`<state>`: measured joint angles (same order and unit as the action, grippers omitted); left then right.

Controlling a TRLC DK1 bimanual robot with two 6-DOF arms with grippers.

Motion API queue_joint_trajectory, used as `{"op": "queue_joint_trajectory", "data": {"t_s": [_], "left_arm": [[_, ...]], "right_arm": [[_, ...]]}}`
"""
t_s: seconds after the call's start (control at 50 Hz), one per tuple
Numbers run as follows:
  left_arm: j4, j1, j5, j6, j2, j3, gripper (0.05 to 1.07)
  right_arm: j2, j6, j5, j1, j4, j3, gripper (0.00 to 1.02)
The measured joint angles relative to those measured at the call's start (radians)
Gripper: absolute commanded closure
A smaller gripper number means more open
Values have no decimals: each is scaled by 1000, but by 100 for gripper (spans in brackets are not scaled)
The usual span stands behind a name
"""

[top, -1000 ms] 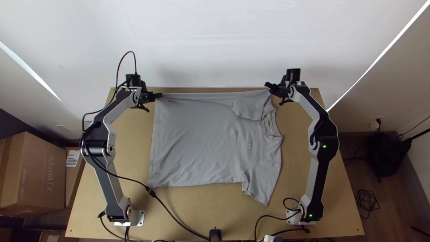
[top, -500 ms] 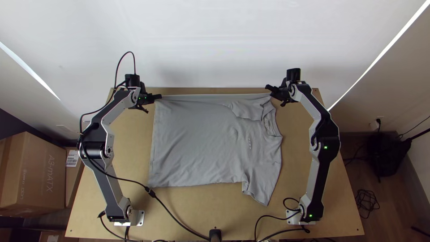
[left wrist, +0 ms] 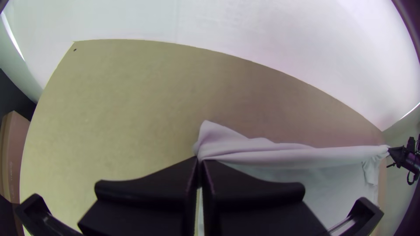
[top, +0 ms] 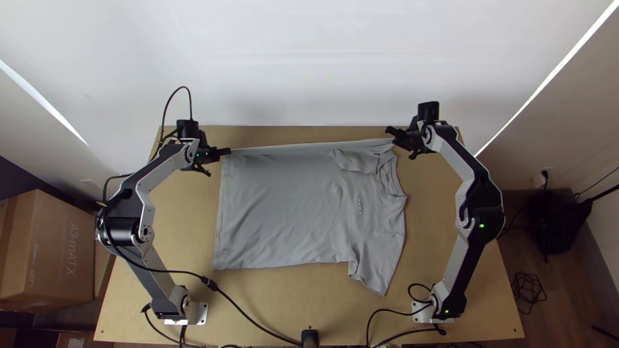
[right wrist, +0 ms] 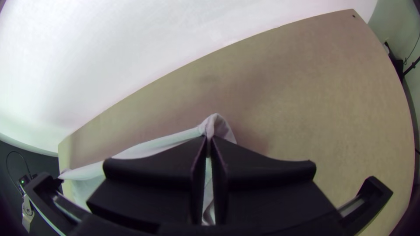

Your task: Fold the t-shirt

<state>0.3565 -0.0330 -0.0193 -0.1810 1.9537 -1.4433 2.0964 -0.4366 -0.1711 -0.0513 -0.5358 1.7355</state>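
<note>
A light wooden, flat worktop (top: 322, 299) is carrying a grey fabric short-sleeved t-shirt (top: 290, 206), which is lying mostly spread, one long side stretching between the claws. The black, flat-fingered left claw (top: 227, 152) is pinching its hem end; the matching right claw (top: 391, 133) is pinching its neckline end.

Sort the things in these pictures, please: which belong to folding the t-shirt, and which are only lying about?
For the job:
- grey t-shirt, mostly spread out
- left gripper and right gripper, jaws closed on its far side

Lying about:
- cardboard box
- coiled cable on the floor
</note>
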Motion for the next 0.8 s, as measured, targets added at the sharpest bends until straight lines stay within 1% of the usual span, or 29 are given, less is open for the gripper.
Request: {"op": "queue_joint_trajectory", "data": {"t_s": [0.14,0.22,0.44,0.68,0.72,0.76,0.8], "left_arm": [[-15,0,0,-3,-45,55,105],[-19,0,-4,-3,-71,83,105],[-43,4,-4,-18,-129,160,105],[-133,20,-3,-29,-201,304,104],[-136,23,-2,-29,-208,319,99],[-138,27,1,-29,-212,328,89],[-139,30,1,-29,-214,333,82]], "right_arm": [[-45,0,9,-3,13,-74,100],[-71,0,24,-10,28,-119,100],[-131,0,34,-21,95,-248,100],[-192,0,45,-27,141,-350,100],[-197,0,44,-27,144,-362,100],[-204,0,45,-27,147,-373,100],[-212,0,45,-27,150,-389,100]]}}
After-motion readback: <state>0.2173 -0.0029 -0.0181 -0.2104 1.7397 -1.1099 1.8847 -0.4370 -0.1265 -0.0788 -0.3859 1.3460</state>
